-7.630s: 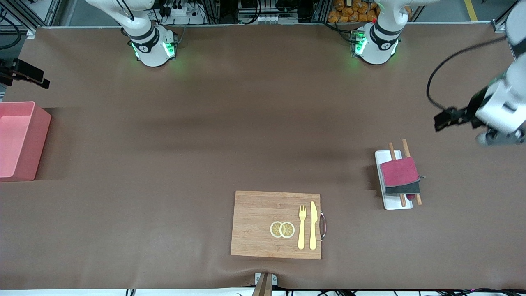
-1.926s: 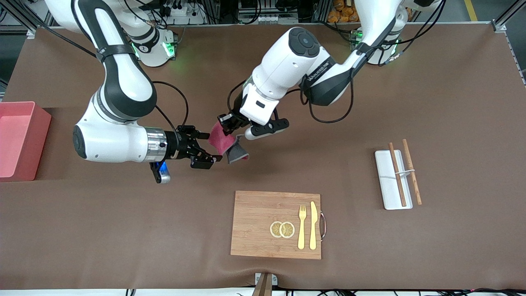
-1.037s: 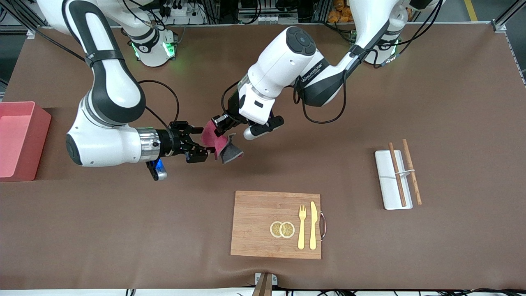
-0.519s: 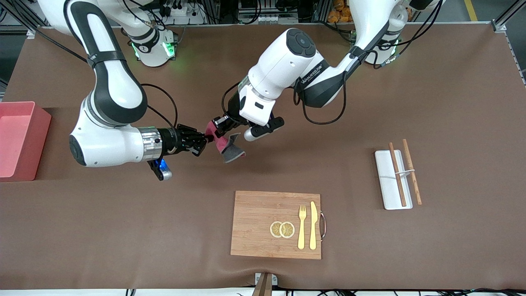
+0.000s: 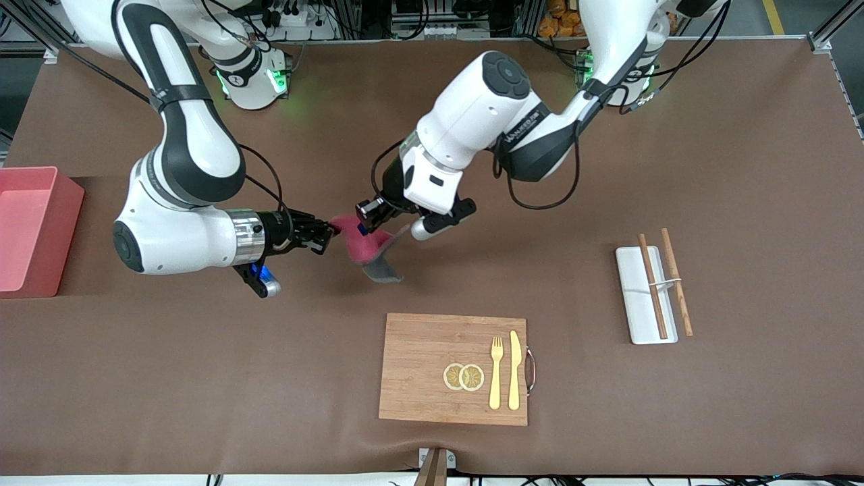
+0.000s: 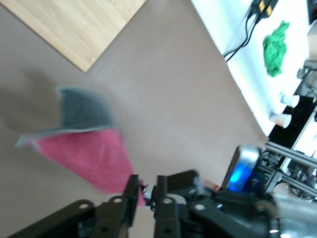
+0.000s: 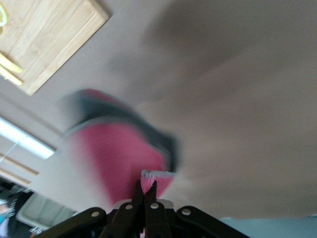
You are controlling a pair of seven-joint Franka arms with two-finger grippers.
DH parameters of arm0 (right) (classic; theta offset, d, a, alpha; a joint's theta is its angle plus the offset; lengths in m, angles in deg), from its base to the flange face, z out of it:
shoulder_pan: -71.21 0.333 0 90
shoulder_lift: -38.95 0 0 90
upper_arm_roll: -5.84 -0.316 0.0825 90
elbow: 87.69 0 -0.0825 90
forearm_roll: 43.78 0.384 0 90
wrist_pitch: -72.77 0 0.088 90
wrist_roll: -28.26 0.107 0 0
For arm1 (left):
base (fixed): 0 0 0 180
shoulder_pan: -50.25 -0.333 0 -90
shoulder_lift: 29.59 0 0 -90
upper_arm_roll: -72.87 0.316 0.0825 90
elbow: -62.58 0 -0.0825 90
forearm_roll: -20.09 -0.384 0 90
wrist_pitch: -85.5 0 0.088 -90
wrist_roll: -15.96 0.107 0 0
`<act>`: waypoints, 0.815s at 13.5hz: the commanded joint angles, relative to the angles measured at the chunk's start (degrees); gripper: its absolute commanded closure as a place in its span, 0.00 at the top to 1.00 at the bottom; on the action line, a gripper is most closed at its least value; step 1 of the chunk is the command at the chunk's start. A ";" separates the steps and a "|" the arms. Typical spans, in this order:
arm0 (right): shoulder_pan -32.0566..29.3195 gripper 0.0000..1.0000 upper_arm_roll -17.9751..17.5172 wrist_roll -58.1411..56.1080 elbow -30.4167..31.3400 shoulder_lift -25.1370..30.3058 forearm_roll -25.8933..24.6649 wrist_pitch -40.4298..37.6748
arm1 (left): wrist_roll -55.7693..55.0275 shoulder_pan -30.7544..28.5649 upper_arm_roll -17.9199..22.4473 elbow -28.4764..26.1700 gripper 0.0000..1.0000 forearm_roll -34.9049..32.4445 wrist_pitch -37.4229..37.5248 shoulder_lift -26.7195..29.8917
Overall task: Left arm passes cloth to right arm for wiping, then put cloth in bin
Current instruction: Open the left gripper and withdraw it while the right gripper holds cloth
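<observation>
The maroon cloth (image 5: 364,246) with its grey underside hangs in the air over the middle of the table, between both grippers. My right gripper (image 5: 327,236) is shut on one corner of it; in the right wrist view (image 7: 148,191) the fingers pinch the cloth (image 7: 124,153). My left gripper (image 5: 370,212) is right beside that corner. In the left wrist view (image 6: 146,196) its fingers stand slightly apart, with the tip of the cloth (image 6: 89,148) between them. The pink bin (image 5: 67,229) stands at the right arm's end of the table.
A wooden cutting board (image 5: 432,351) with a fork (image 5: 496,378), a knife (image 5: 514,371) and lemon slices (image 5: 464,376) lies nearer the front camera than the cloth. A white tray (image 5: 638,317) with chopsticks (image 5: 651,283) lies toward the left arm's end.
The right gripper has closed on the cloth's corner. The left gripper's fingers have parted and it has shifted slightly toward its own end. The cloth now droops lower from the right gripper.
</observation>
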 commanded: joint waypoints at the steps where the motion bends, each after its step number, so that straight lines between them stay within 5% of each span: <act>1: -0.74 0.00 -0.30 -3.85 0.20 -0.11 -5.79 -0.35 | 0.10 -1.45 0.07 0.00 1.00 -2.01 3.33 3.54; 7: -10.29 0.00 -0.13 -20.18 0.28 -8.90 -22.40 3.69 | 9.56 -10.13 -0.02 -0.35 1.00 -5.80 21.23 12.94; 11: -21.10 0.00 -0.04 -40.30 1.34 -10.48 -25.14 3.43 | 19.07 -17.52 -0.02 -0.26 1.00 -5.80 34.42 17.95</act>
